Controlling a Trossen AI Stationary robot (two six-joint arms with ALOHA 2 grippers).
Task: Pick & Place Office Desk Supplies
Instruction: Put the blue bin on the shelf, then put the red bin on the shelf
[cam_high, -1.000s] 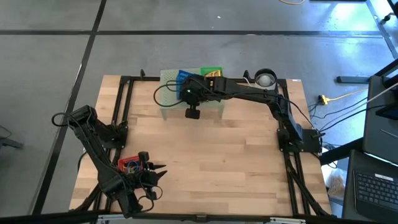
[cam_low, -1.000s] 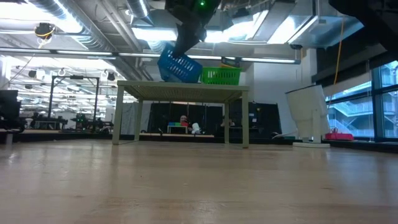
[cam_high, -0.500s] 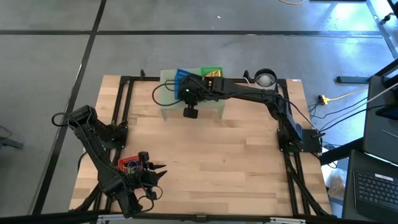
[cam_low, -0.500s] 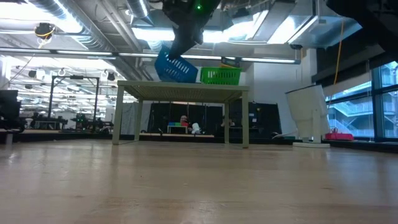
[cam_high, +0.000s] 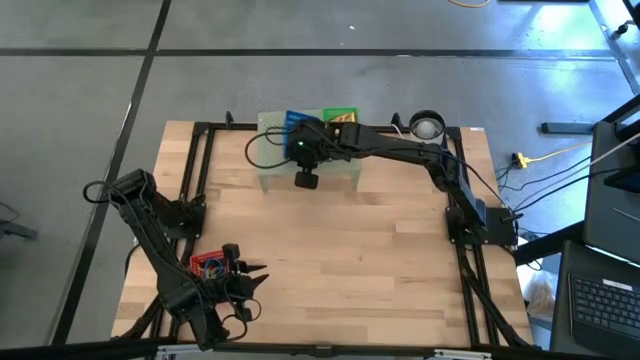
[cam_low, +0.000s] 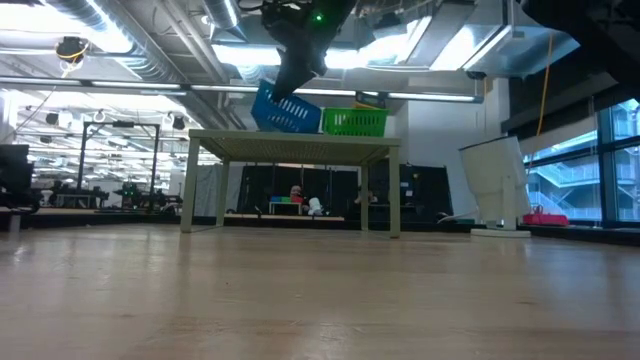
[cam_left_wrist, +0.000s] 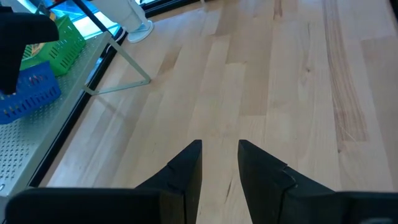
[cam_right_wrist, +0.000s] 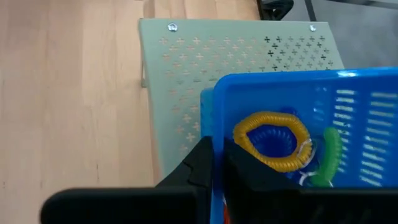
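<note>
A blue tray (cam_right_wrist: 298, 106) sits tilted over the pale green mesh riser (cam_right_wrist: 205, 56) at the table's far edge. It holds a yellow ring (cam_right_wrist: 272, 140), a blue ring and a green piece (cam_right_wrist: 328, 155). My right gripper (cam_right_wrist: 217, 149) is shut on this tray. A green tray (cam_high: 340, 116) stands beside it on the riser. My left gripper (cam_left_wrist: 220, 149) stands open above the bare wood at the near left. Just behind it is a red tray (cam_high: 207, 265) holding small supplies. My right gripper pinches the blue tray's side wall at its rim (cam_right_wrist: 219, 118), one finger (cam_right_wrist: 199, 165) outside and one inside. The fingers slant down from above. In the low view the tray (cam_low: 287, 110) hangs tilted, its lower corner at the riser's top (cam_low: 300, 136).
Black frame rails run along the table's left and right sides (cam_high: 195, 170). A white round object (cam_high: 427, 126) stands at the far right corner. The wide wooden middle of the table (cam_high: 350, 250) is free room.
</note>
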